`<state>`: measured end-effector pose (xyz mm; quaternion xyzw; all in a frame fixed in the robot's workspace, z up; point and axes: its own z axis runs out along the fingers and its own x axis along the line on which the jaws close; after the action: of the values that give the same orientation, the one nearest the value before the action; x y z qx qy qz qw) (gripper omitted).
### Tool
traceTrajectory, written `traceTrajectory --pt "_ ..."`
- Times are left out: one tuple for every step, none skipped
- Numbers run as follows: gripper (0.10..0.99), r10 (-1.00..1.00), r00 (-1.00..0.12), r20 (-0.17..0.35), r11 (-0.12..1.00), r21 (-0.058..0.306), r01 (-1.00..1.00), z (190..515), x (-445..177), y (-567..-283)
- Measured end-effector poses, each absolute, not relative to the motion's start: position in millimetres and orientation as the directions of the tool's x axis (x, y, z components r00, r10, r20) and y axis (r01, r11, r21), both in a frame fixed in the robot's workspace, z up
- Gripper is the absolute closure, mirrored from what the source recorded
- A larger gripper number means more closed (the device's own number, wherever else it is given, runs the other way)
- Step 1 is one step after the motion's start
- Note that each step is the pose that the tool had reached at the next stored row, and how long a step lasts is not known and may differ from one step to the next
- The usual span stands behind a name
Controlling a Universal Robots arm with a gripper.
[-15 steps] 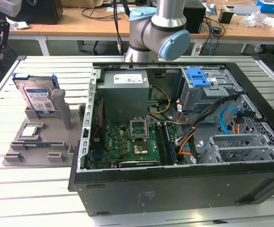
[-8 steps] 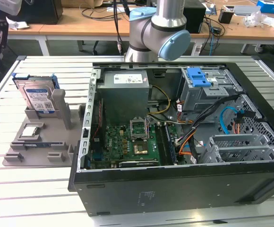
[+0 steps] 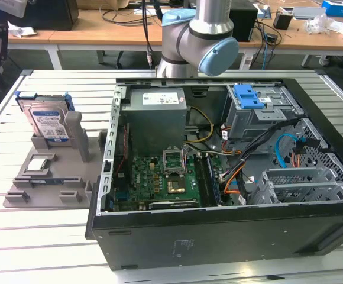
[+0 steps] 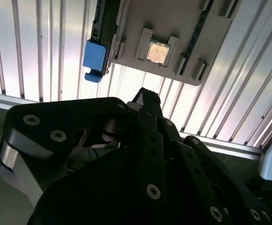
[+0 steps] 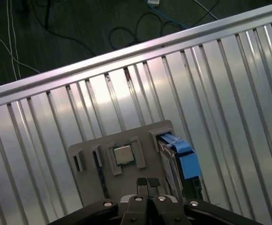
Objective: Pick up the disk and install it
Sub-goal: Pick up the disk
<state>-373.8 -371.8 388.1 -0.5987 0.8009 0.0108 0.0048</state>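
Disk point(image 3: 46, 120) stands leaning in the grey fixture point(image 3: 71, 177) on the table point(image 3: 18, 236), at the exterior view's left of the open computer case point(image 3: 219, 242). Tool point(image 5: 147, 183) hovers over the fixture, fingertips pinched together, empty. Disk is likely stiff, dense and shock-sensitive; best gripped across its blue side rails.

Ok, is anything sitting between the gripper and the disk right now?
Nothing visible. In the first wrist view the gripper, shut, hangs over the grey holder, and the disk stands on edge in its slot just to one side, with only open air between them.
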Motion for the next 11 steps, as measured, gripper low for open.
traceTrajectory --pt "0.98 -0.966 -0.258 -0.021 0.258 0.011 -0.966 388.1 -373.8 -371.8" --pt "0.98 -0.969 -0.244 -0.021 0.244 0.011 -0.97 388.1 -373.8 -371.7" --pt "0.98 -0.973 -0.23 -0.021 0.23 0.011 -0.973 388.1 -373.8 -371.7" --pt "0.98 -0.977 -0.211 -0.021 0.21 0.012 -0.978 388.1 -373.8 -371.8" --pt "0.98 -0.98 -0.196 -0.021 0.196 0.011 -0.98 388.0 -373.8 -371.8" --pt "0.98 -0.984 -0.18 -0.021 0.179 0.011 -0.984 388.1 -373.8 -371.7" --pt "0.98 -0.986 -0.167 -0.021 0.166 0.011 -0.986 388.1 -373.8 -371.8" --pt "0.98 -0.988 -0.15 -0.021 0.15 0.012 -0.989 388.1 -373.8 -371.7" --pt "0.98 -0.99 -0.14 -0.021 0.14 0.011 -0.99 388.1 -373.8 -371.8" --pt "0.98 -0.991 -0.131 -0.021 0.13 0.011 -0.991 388.1 -373.8 -371.8" --pt "0.98 -0.991 -0.131 -0.021 0.13 0.012 -0.991 388.1 -373.8 -371.8"
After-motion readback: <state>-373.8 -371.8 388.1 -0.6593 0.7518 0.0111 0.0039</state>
